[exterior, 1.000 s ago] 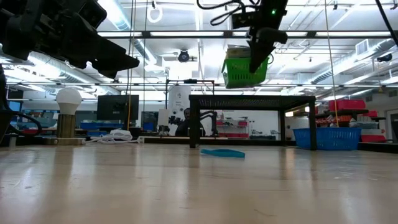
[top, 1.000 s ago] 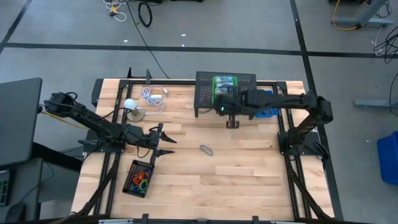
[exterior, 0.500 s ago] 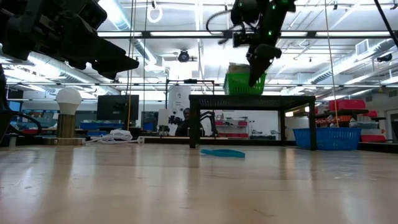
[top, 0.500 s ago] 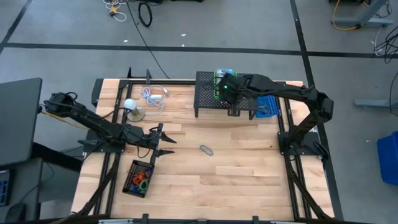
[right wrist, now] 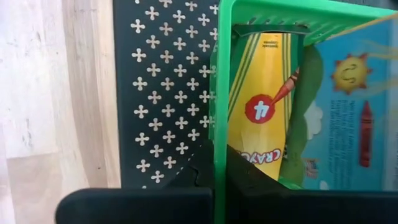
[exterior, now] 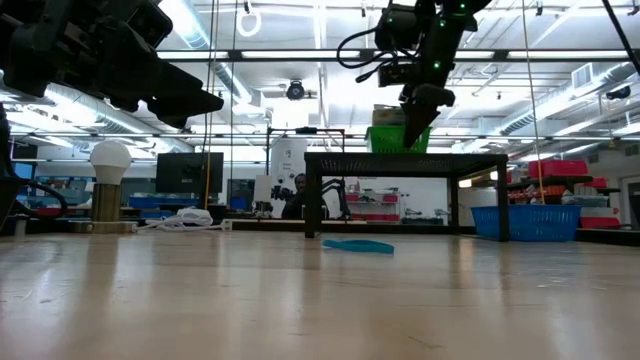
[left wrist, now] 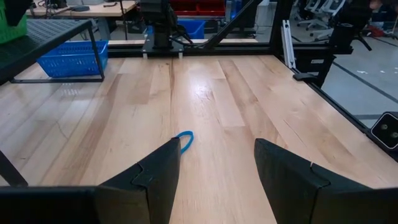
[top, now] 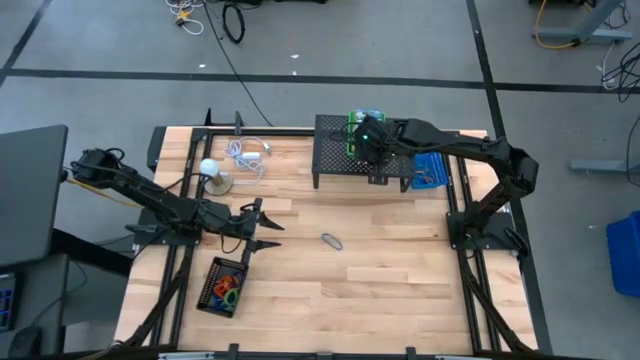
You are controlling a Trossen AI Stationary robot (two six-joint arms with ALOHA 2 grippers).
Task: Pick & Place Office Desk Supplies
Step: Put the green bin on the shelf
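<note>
High view: the right end effector [top: 366, 140] is over the black perforated stand [top: 335, 160] at the far side of the table [top: 400, 290], closed on the wall of a green basket [top: 352, 132] that sits on or just above the stand's top; the left end effector [top: 268, 232] hovers over the near-left of the table with its fingers apart and nothing between them; a blue loop [top: 332, 240] lies alone on the wood near mid-table, and a black tray [top: 205, 292] of coloured loops sits near the front-left corner.

Low view: the green basket [exterior: 392, 138] is right at the stand's top, whether touching I cannot tell; the blue loop [exterior: 358, 246] lies flat on the table in front of the stand.

Left wrist view: the blue loop [left wrist: 185, 139] lies straight ahead of the spread fingers [left wrist: 158, 174], its long axis running roughly away from the end effector; the left arm is clearly the nearer one to it, so the pickup likely falls to that arm, reaching forward and down.

Right wrist view: the clamped fingers pinch the green basket's rim [right wrist: 219, 124]; a yellow crayon box [right wrist: 264, 99] stands inside it beside a printed card [right wrist: 348, 106].
</note>
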